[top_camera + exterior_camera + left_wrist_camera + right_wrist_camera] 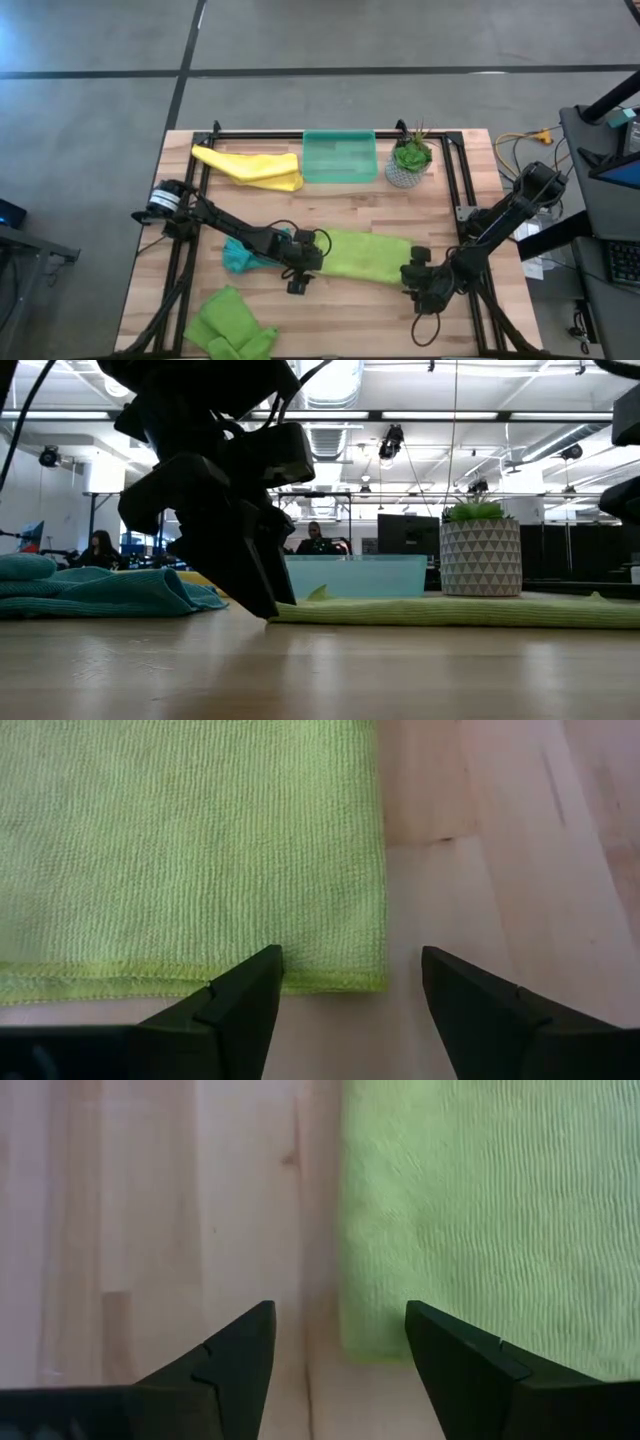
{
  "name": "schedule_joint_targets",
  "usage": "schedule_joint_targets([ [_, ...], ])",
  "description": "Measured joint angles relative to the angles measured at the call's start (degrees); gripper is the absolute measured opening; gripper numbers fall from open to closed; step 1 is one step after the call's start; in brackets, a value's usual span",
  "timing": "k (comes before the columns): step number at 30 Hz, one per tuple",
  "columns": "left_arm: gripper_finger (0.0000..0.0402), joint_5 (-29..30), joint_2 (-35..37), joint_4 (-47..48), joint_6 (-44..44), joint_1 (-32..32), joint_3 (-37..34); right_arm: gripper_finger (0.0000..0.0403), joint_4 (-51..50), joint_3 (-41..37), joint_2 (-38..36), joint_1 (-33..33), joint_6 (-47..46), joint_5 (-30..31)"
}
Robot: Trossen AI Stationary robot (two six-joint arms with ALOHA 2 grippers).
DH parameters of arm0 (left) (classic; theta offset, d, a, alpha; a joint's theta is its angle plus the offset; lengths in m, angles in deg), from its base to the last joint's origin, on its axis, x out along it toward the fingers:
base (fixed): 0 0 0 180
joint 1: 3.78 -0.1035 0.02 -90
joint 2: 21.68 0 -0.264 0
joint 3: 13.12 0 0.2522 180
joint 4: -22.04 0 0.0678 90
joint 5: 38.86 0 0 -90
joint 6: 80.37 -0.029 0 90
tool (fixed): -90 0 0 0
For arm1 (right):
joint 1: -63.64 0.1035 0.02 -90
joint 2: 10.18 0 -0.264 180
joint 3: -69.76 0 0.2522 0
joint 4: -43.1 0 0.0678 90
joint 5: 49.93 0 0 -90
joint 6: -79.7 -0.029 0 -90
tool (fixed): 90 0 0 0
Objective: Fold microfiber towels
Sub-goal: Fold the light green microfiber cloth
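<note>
Hovering low at the two near corners of the spread lime green towel, both pincers were lined up to take hold, so the step in hand looked like the start of a fold on this one cloth. The left pincer stood released, its jaws apart and straddling the towel's hemmed corner, with nothing between them yet. The right pincer was likewise released, jaws apart over the opposite corner where cloth met bare counter. The towel lay flat in the middle of the counter, between the two arms.

The next move probably called for both pincers to drop onto the hem, nip the corners together, and carry that edge over to the far edge, keeping the cloth level so it did not bunch.

The other towels waited: the yellow towel at the back beside the green tray, the teal-blue towel crumpled partly under the left arm, and a second lime green towel bunched at the front edge. A potted plant stood at the back.

In the low view the left arm blocked the towel's near end, so whether the fingertips already touched the cloth was hard to say. The right pincer barely showed there.
</note>
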Motion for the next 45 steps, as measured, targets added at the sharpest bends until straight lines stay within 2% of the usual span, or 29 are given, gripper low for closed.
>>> schedule_joint_targets([
  [21, 0.022, 0.8, 0.0, 0.0, 1.1, 0.1, -0.1, 0.0219, 4.6, -4.0, 0.0, -0.1, -3.8, -1.5],
  [24, 0.0198, 3.4, 0.0, 0.1, 1.4, 0.5, -0.1, 0.0219, 4.8, -4.3, 0.0, -0.1, -3.9, -1.4],
  [34, 0.0099, 3.4, 0.0, 0.1, 1.0, 0.7, -0.1, 0.0209, 5.0, -2.6, 4.3, -0.4, -3.5, 0.1],
  [40, 0.0059, 3.0, 0.0, 0.4, 1.0, 1.8, -0.1, 0.0156, 3.0, -0.8, 5.5, -0.4, -2.4, 0.0],
  [45, 0.0036, 3.1, 0.1, 2.8, 1.0, 2.7, -0.1, 0.01, -0.7, -0.4, 4.5, -0.2, -5.2, -1.0],
])
